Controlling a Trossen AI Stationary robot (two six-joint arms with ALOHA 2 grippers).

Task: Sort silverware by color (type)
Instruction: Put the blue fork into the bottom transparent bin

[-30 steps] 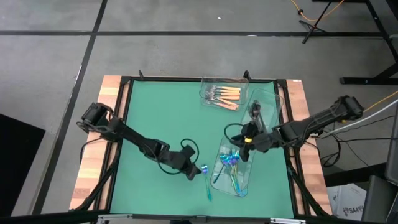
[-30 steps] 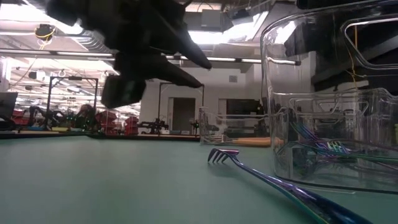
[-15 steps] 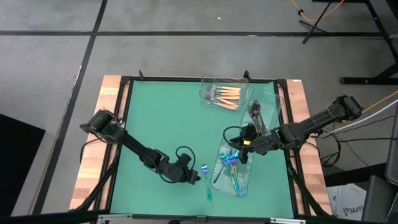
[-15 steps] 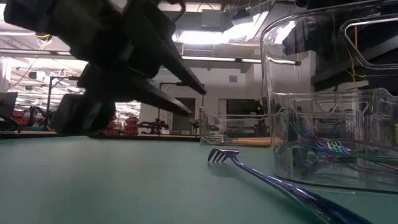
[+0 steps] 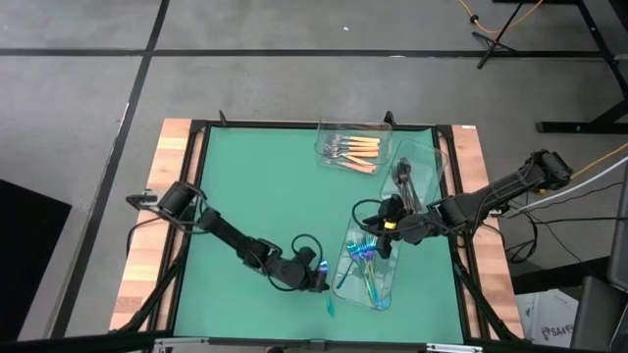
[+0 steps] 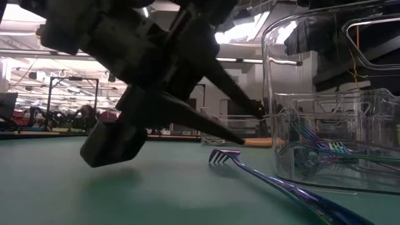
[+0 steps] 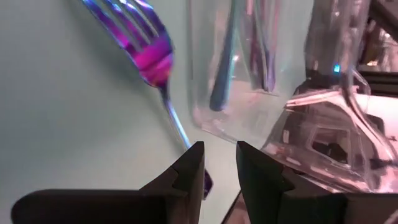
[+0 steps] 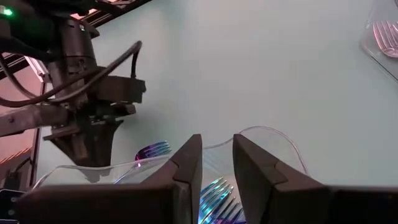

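One iridescent blue fork lies flat on the green mat beside the clear tray that holds several more blue forks. My left gripper is open and low over it, slanting down. In the left wrist view the fork's handle runs from the tines in between my fingers. In the low view the fingertips hover just above the tines. My right gripper is open and holds nothing above the blue-fork tray's far end. My left gripper straddles the blue fork's handle from above at a slant, with one finger on either side. The fork lies flat on the mat. Whether a finger touches it, I cannot tell.
A clear tray with orange-handled forks stands at the far edge, and a tray with dark forks stands to its right. The tall tray wall rises close beside the fork. The mat's left half is bare green.
My left gripper has travelled toward the table's right and near edge and come down low, and it now stands over the blue fork beside the tray. The fork and the trays have stayed where they were.
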